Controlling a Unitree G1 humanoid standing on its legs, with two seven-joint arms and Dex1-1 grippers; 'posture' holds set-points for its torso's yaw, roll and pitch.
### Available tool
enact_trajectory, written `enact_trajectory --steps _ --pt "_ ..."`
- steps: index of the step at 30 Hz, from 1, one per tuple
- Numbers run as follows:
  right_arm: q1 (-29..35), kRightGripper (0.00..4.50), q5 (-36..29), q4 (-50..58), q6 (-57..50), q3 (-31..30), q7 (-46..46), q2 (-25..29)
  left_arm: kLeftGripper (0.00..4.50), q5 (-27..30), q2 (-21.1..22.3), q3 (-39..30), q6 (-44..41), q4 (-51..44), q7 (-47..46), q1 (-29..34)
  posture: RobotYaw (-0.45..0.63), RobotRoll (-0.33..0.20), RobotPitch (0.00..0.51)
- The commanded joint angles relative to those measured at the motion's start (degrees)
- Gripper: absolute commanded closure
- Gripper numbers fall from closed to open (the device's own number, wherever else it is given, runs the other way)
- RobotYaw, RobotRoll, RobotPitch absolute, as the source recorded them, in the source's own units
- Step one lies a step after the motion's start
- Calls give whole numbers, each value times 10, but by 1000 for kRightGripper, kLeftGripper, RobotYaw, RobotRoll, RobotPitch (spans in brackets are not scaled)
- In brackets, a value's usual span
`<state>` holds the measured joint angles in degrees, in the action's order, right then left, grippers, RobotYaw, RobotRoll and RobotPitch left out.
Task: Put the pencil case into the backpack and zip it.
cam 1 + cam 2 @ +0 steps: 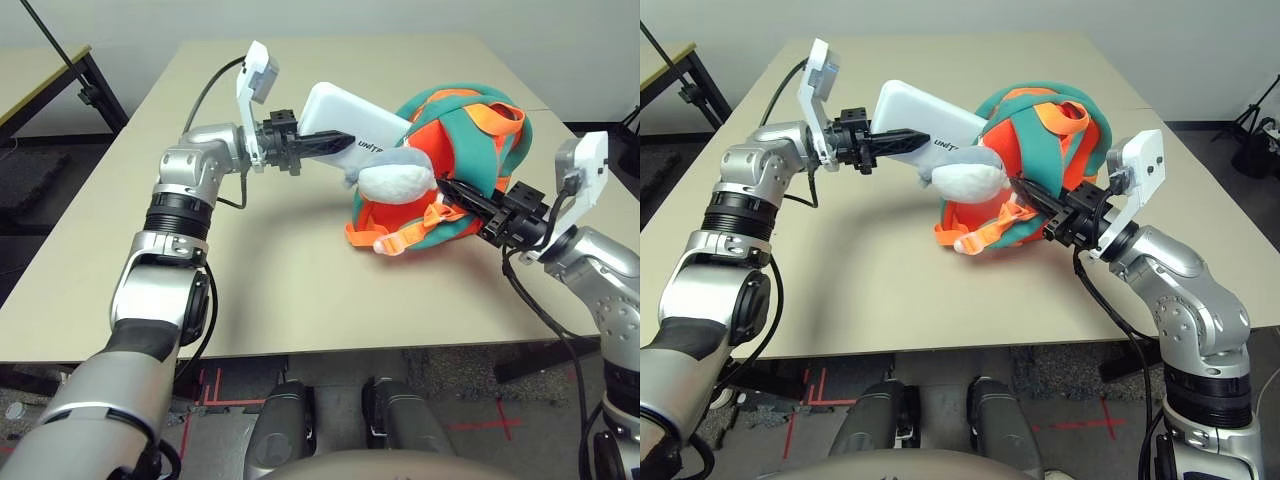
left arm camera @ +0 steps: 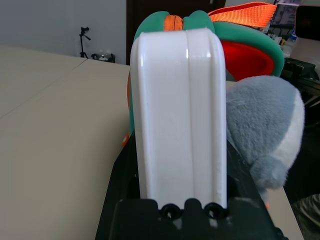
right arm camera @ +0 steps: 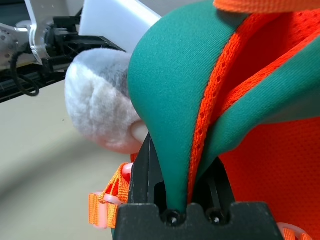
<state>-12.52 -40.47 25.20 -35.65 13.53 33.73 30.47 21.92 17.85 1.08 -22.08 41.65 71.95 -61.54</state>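
Gripping flat white hard pencil case [image 1: 345,118], upper center of frame: left black two-fingered gripper [image 1: 325,144], partly open around case. Right black two-fingered gripper [image 1: 445,186], nearly closed, pinches teal strap [image 3: 172,120] of orange-and-teal fabric backpack [image 1: 472,150], right of center.

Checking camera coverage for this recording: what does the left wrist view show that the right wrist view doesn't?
Only the left wrist view: a small tripod beyond the table, and the left gripper's fingers either side of the pencil case.

Only the right wrist view: the right gripper's fingers closed on a teal strap, and a buckle on orange webbing.

Both: backpack, grey-and-white plush charm, pencil case, tabletop.
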Motion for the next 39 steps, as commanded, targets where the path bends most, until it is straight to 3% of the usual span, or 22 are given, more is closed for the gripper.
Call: enact_trajectory --steps 1,10,11,17,18,39 --pt "-4 4327 0 17 7 -11 -1 -2 3130 -7 -30 4 26 16 6 -14 -25 0 56" --pt "-8 4327 4 14 9 -15 0 2 3130 -24 -66 1 49 46 -3 0 -32 0 53" --pt "-8 4327 4 14 9 -15 0 2 2381 -24 -66 0 49 45 -4 2 -32 0 53" --pt "-11 4327 7 8 12 -21 3 0 211 -16 -55 -8 28 10 -9 17 -14 0 55" --pt "-12 4327 8 7 12 -23 4 -1 45 -15 -50 -8 22 0 -9 21 -14 0 55" --pt "-24 4327 11 -15 20 -38 17 -3 0 26 40 -49 -70 -207 -85 111 13 0 65"
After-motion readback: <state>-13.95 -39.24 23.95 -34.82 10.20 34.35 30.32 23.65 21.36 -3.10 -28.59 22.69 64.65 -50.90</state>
